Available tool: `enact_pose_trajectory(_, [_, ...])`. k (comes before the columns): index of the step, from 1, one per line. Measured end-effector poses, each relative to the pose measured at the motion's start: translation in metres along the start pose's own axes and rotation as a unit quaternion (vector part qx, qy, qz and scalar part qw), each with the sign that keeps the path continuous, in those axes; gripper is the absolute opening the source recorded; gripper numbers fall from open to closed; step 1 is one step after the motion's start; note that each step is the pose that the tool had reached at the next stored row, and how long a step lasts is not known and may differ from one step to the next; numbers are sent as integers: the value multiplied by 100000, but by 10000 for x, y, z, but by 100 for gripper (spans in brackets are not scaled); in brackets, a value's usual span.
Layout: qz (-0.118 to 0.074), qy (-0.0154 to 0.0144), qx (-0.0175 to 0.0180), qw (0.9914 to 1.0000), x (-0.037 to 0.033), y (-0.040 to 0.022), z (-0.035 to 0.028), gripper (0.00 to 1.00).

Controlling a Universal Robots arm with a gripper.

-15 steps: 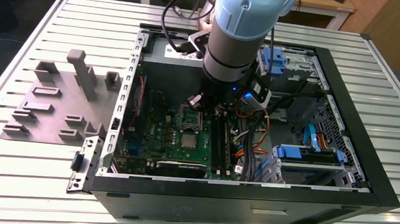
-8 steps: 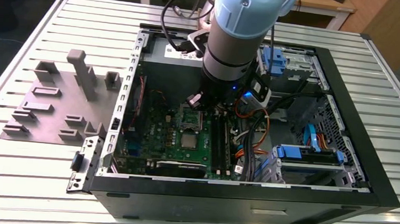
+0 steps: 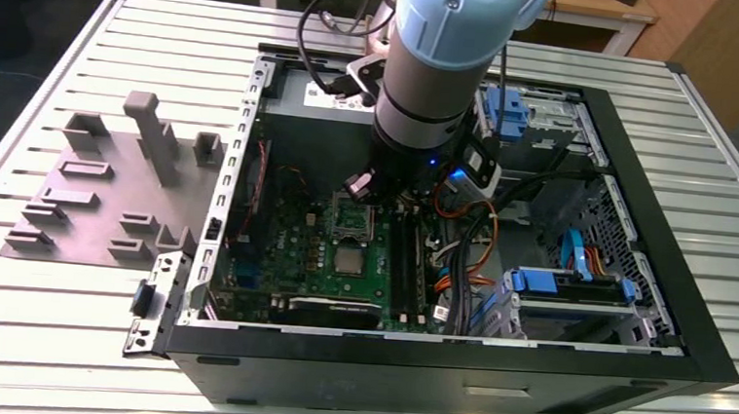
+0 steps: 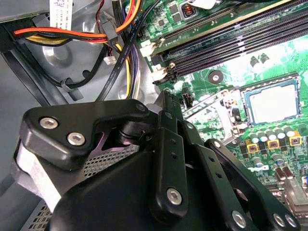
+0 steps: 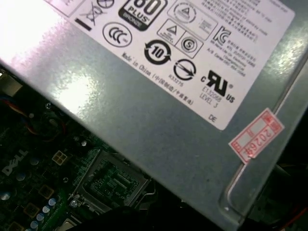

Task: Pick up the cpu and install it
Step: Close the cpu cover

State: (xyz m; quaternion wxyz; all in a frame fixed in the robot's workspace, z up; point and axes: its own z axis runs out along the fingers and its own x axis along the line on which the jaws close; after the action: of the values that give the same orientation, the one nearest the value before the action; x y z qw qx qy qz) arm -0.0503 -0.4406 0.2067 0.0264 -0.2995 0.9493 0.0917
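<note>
Exterior view gives us the cpu [image 3: 349,257] lying at the green board's [image 3: 291,250] middle, apart from the gripper [image 3: 374,190]. First wrist view adds the bare socket [image 5: 111,182]; the gripper is clenched on nothing.

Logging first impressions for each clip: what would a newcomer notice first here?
The grey arm reaches down into the open case on the slatted table. Near the arm's tip, the silver cpu sits on the green board, and grey blocks stand at the exterior view's left.
</note>
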Motion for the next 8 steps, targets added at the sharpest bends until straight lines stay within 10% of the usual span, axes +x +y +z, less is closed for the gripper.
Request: enact_pose_trajectory(8, [2,157,226,100000,2,7,-21,11])
